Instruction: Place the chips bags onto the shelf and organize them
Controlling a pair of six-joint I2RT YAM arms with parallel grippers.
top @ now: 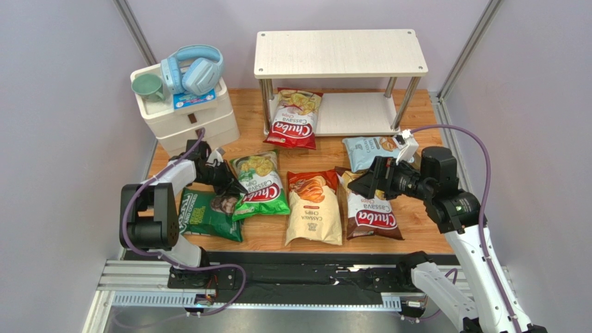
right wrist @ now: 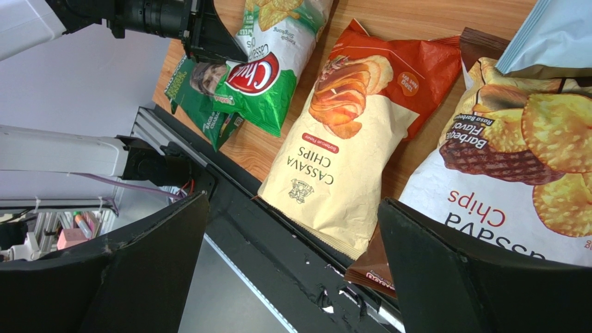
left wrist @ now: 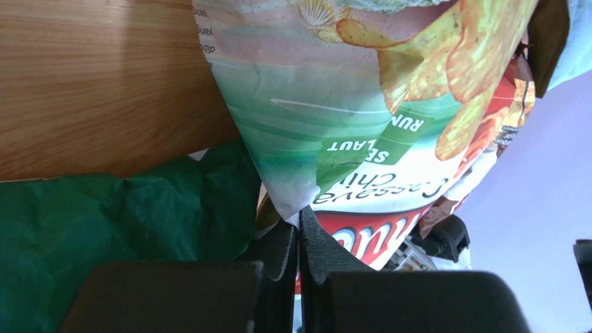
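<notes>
On the wooden desk [top: 417, 211], the green bag [top: 262, 186] lay before the left end of the shelf [top: 339, 53], its left edge clenched in the left jaws, seemingly for lifting it there, while the right jaws gaped empty above the brown bag [top: 374, 211].

"Chuba" marks the green bag [top: 260, 182]; "CASSAVA CHIPS" the cream bag [top: 314, 211].
</notes>
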